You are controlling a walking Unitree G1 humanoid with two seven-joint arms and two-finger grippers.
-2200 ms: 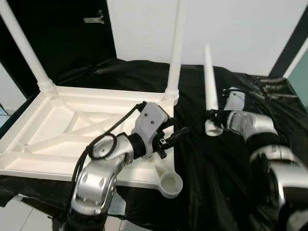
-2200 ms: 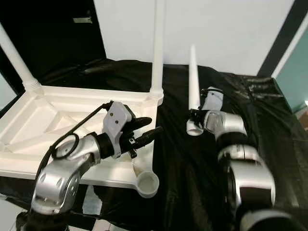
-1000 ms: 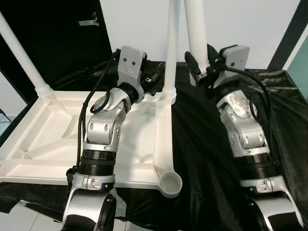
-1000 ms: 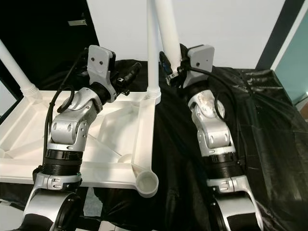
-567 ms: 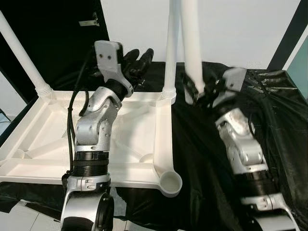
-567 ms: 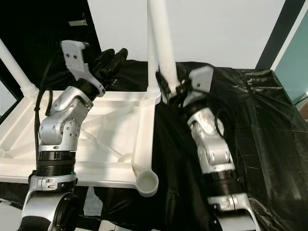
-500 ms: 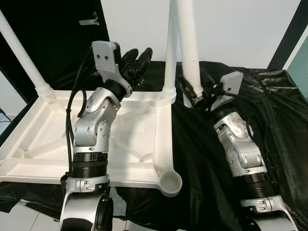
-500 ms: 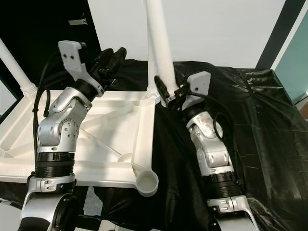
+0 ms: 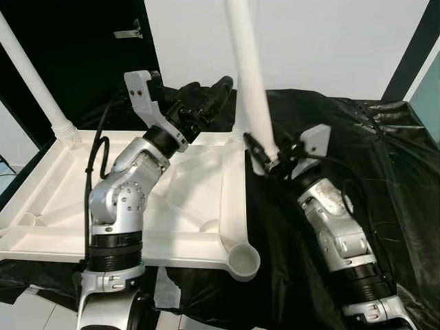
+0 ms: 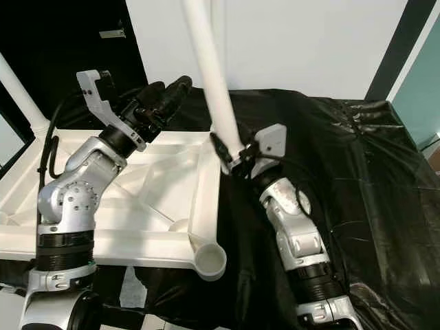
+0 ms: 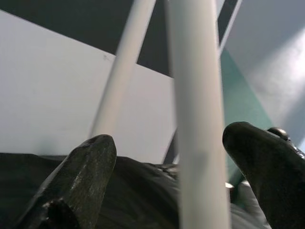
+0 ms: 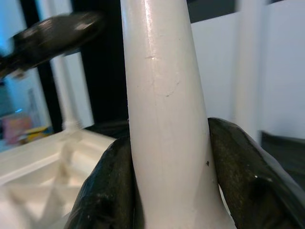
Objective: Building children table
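The white table top (image 9: 75, 185) lies upside down on black cloth. One leg stands in its far-left corner (image 9: 38, 75); another stands at the far-right corner, its base (image 10: 216, 130) just behind the loose leg. My right gripper (image 9: 267, 161) is shut on the thick end of the loose white leg (image 9: 246, 75), which leans left over that corner. In the right wrist view both fingers (image 12: 243, 167) press the leg (image 12: 164, 119). My left gripper (image 9: 213, 88) hangs open above the table's far edge. Its fingers (image 11: 90, 167) frame a white leg (image 11: 195, 119) without touching it.
An empty round socket (image 9: 243, 261) sticks out at the table's near-right corner, another (image 9: 24, 220) sits at the near-left. Black cloth (image 9: 371, 158) covers the surface to the right. A white wall and a dark doorway (image 9: 89, 41) stand behind.
My right arm has risen higher and tipped the loose leg leftward, across the far-right corner leg. My left gripper has swung right and forward toward the legs, still open.
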